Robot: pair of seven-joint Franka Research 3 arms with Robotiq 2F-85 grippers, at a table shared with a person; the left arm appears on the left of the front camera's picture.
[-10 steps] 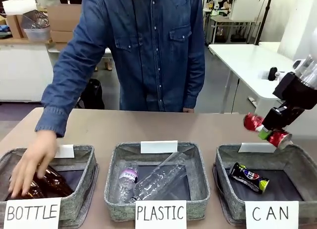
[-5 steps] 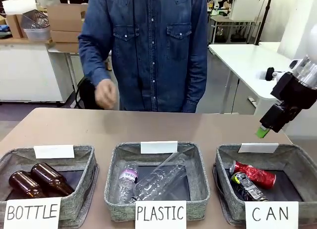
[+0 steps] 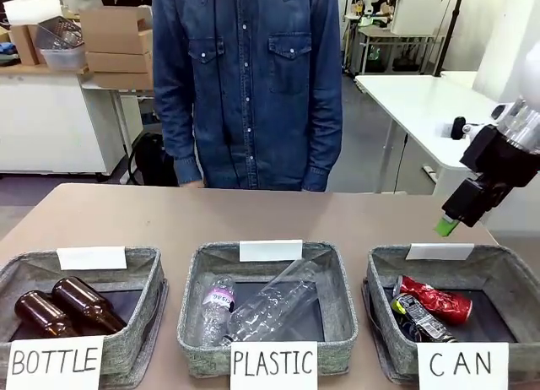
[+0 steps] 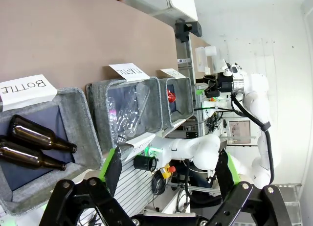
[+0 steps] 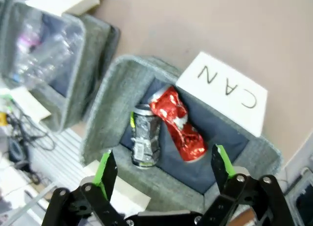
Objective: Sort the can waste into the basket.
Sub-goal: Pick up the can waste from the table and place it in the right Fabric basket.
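Two cans lie side by side in the grey basket [image 3: 506,268] signed "CAN" at the right: a crumpled red can [image 3: 436,299] and a dark can [image 3: 417,316] in front of it. My right gripper [image 3: 451,221] hangs open above the basket's far rim, holding nothing. Looking down between its spread fingers, the right wrist view has the red can [image 5: 178,124], the dark can [image 5: 144,135] and the basket [image 5: 122,81] below my right gripper [image 5: 164,169]. My left gripper [image 4: 168,172] is open and empty, off the table's left end. The red can [image 4: 170,95] shows far off.
The middle basket [image 3: 268,259], signed "PLASTIC", holds clear plastic bottles [image 3: 261,310]. Two brown glass bottles [image 3: 63,306] lie in the left basket [image 3: 84,268], signed "BOTTLE". A person in a denim shirt [image 3: 249,78] stands at the far side, hands off the table.
My right gripper has opened and the red can has dropped into the CAN basket beside the dark can. The person's hand has left the BOTTLE basket and drawn back.
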